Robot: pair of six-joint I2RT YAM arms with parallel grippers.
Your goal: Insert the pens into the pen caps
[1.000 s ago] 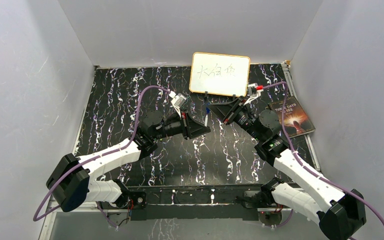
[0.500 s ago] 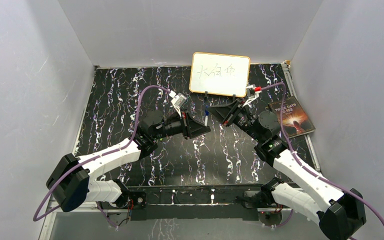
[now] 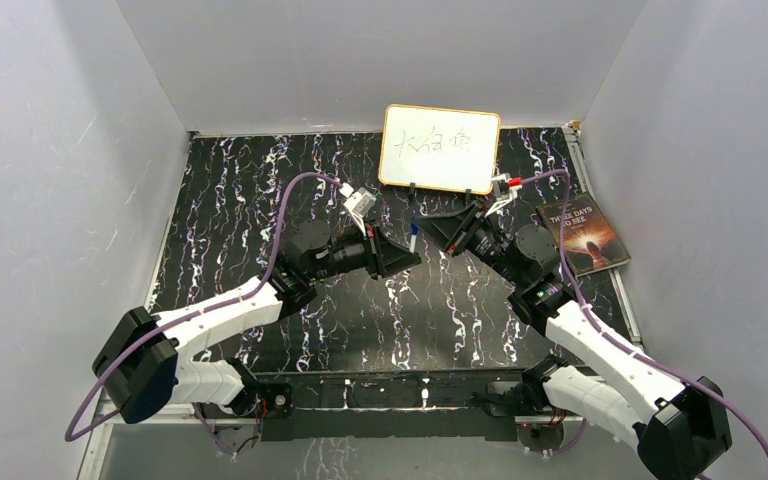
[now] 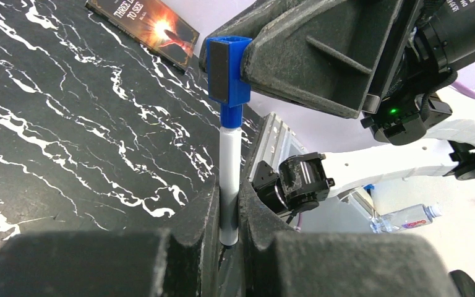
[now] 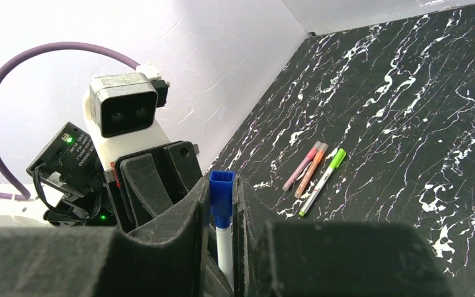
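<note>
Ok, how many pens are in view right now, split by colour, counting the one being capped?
pink pen: 1
orange pen: 1
white pen with green cap: 1
white pen with blue cap, held off the table: 1
Total: 4

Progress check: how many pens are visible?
4. Pink pen, orange pen, green-capped white pen lie together on black marbled table; blue-capped white pen held by left claw and right claw. Others possibly hidden.

Left pincer's [image 3: 416, 254] pen [image 3: 413, 241] meets right pincer's [image 3: 424, 221] blue pen cap [image 3: 412, 226].
</note>
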